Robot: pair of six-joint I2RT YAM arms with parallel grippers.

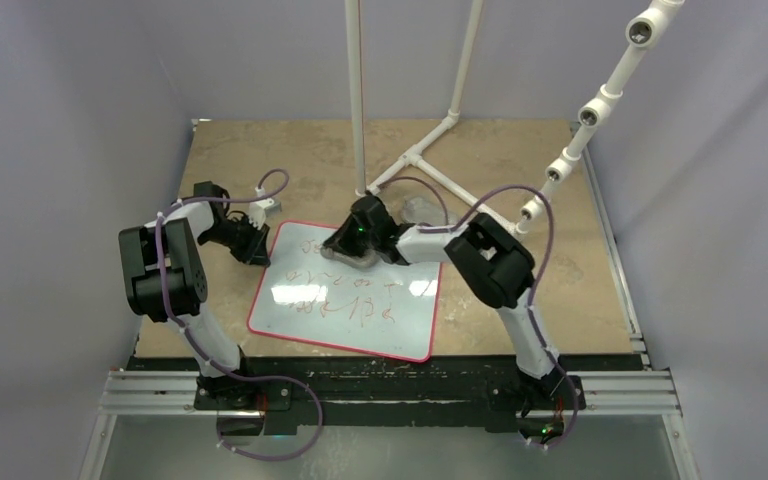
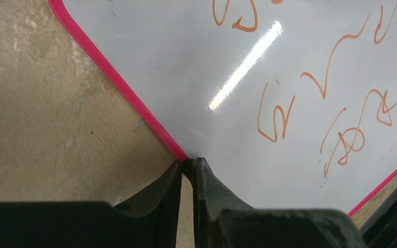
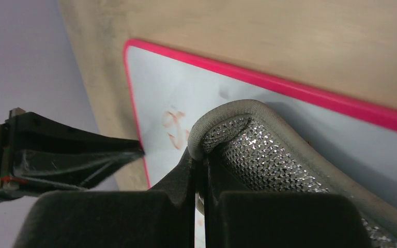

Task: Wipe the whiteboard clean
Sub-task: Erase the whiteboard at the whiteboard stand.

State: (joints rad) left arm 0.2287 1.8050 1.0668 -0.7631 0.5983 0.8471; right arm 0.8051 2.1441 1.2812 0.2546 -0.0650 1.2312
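Observation:
The whiteboard (image 1: 405, 320) lies flat on the tan table, with a red rim and red scribbles (image 1: 345, 295) over its middle. My left gripper (image 1: 258, 245) is closing on the board's left rim; in the left wrist view its jaws (image 2: 188, 165) straddle the red rim (image 2: 108, 72) beside the white surface (image 2: 186, 67). My right gripper (image 1: 345, 248) is shut on a silvery-grey oval pad (image 1: 362, 260) and holds it on the board's far edge. In the right wrist view the pad (image 3: 258, 150) bulges from the right gripper (image 3: 199, 155) over the board (image 3: 160, 88).
A white pipe frame (image 1: 357, 100) stands at the back, with its foot pipes (image 1: 430, 150) lying on the table. A second grey pad (image 1: 422, 208) lies behind my right arm. Grey walls close in on the left, back and right.

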